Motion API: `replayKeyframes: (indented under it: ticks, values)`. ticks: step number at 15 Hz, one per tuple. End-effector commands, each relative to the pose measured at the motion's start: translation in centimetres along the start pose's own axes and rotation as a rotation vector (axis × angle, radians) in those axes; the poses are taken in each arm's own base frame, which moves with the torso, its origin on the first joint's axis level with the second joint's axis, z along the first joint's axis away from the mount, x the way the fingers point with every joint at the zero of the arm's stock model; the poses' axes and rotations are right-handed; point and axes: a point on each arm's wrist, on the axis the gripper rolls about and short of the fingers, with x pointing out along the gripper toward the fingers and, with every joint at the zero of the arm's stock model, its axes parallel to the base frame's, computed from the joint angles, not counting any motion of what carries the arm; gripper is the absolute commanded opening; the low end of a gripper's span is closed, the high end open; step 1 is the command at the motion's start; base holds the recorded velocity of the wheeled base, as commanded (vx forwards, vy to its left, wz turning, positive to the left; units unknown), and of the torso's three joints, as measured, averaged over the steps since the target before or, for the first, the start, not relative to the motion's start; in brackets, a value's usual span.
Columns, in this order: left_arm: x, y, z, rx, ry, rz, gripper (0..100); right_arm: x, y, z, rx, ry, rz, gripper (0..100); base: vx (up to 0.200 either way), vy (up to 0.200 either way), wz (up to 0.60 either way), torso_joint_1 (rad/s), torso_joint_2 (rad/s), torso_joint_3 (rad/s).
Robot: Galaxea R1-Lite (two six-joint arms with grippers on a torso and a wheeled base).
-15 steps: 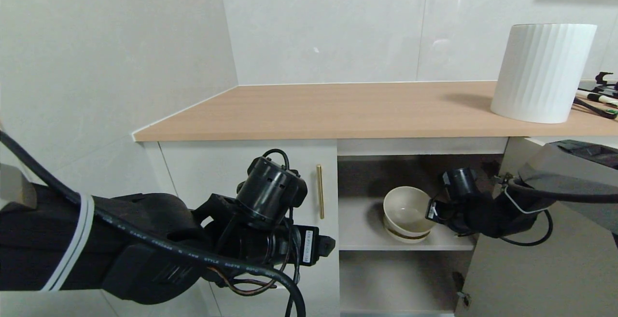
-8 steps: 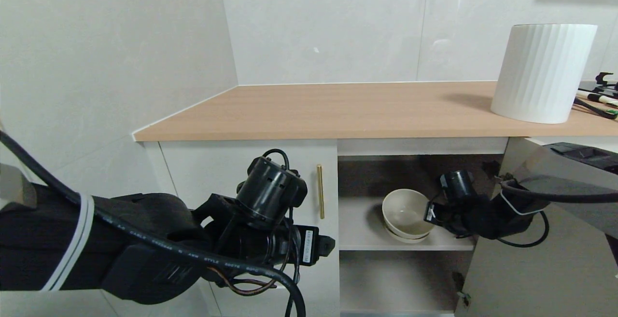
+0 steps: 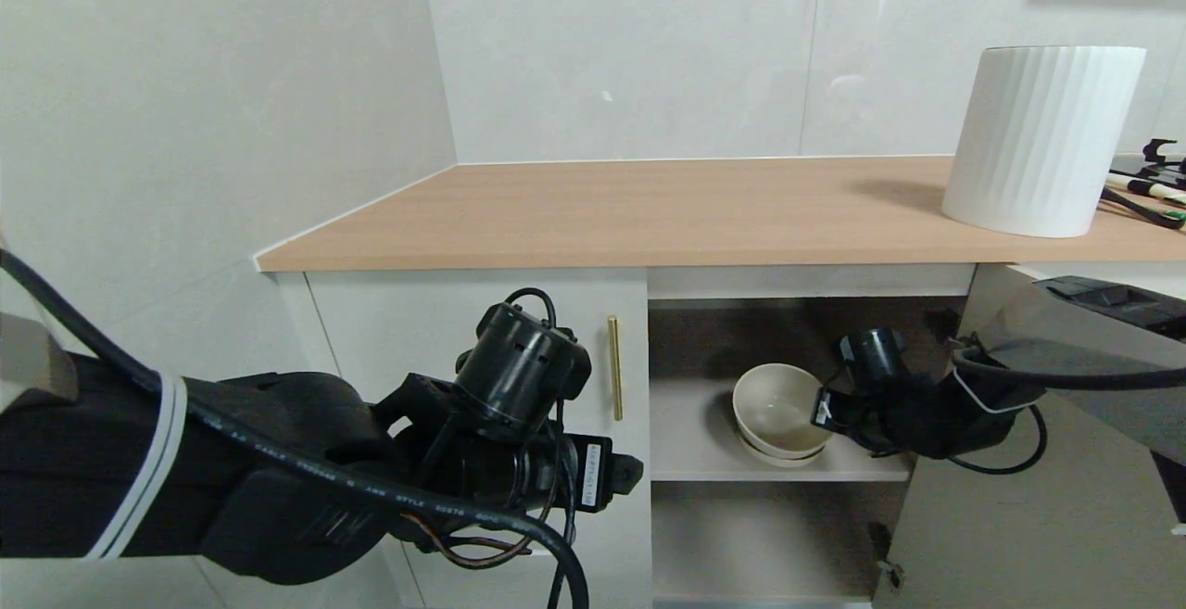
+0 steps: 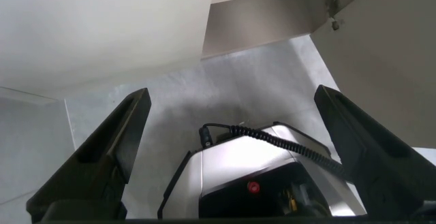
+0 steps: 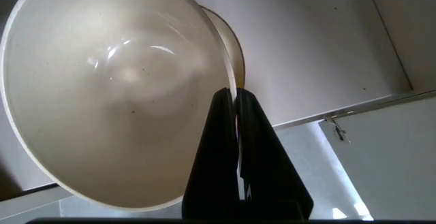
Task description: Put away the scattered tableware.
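Stacking bowl [image 3: 776, 408] on shelf [image 3: 690, 437]: right gripper [image 5: 237, 118] pinching its rim; left gripper [image 4: 231, 94] wide, empty. Next: loosen grip, back out level.

The left arm [image 3: 232, 479], at eight o'clock in the head view, is a bulky matte-black shell ringed by a white band [image 3: 139, 470]. A thick black cable [image 3: 306, 475] with pale lettering runs along it. A black cylindrical housing [image 3: 523, 373] tops its wrist, with a white label [image 3: 591, 472] and thin brown wires [image 3: 473, 553] nearby. The right arm [image 3: 964, 396], at four o'clock, is black at the wrist and grey farther back, looped by a thin black cord [image 3: 1019, 461]. The left gripper [image 4: 233, 94] has broad, black, wedge-shaped fingers [image 4: 109, 163]. The right gripper [image 5: 236, 98] has slim, black, tapering fingers [image 5: 219, 156].
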Motion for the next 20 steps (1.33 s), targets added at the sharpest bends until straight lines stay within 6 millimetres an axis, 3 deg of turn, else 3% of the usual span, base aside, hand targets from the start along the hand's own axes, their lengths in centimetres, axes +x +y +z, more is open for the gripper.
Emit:
replayKeyframes:
  ticks: [1,4,5,13,16,20]
  values:
    - [0.0,0.0,0.0,0.0,0.001,0.001,100,0.1,0.0,-0.1,0.0,0.001,-0.001,0,0.0,0.0,0.0,0.0,0.0,0.0]
    - [0.0,0.0,0.0,-0.001,0.0,0.0,100,0.2,0.0,-0.1,-0.001,0.003,-0.002,0,0.0,0.0,0.0,0.0,0.0,0.0]
    - [0.0,0.0,0.0,0.0,0.001,0.001,100,0.2,0.0,-0.1,-0.001,0.003,-0.002,100,0.0,0.0,0.0,0.0,0.0,0.0]
    - [-0.2,0.3,0.3,-0.011,-0.01,0.005,100,-0.2,0.1,0.1,-0.001,0.0,0.004,100,0.0,0.0,0.0,0.0,0.0,0.0]
    - [-3.4,2.2,1.8,-0.069,-0.105,0.005,100,-5.0,0.0,1.7,0.001,0.009,0.058,100,0.0,0.0,0.0,0.0,0.0,0.0]
    - [-7.3,3.9,1.8,-0.096,-0.176,-0.017,100,-15.3,0.0,3.3,-0.029,0.204,0.204,100,0.0,0.0,0.0,0.0,0.0,0.0]
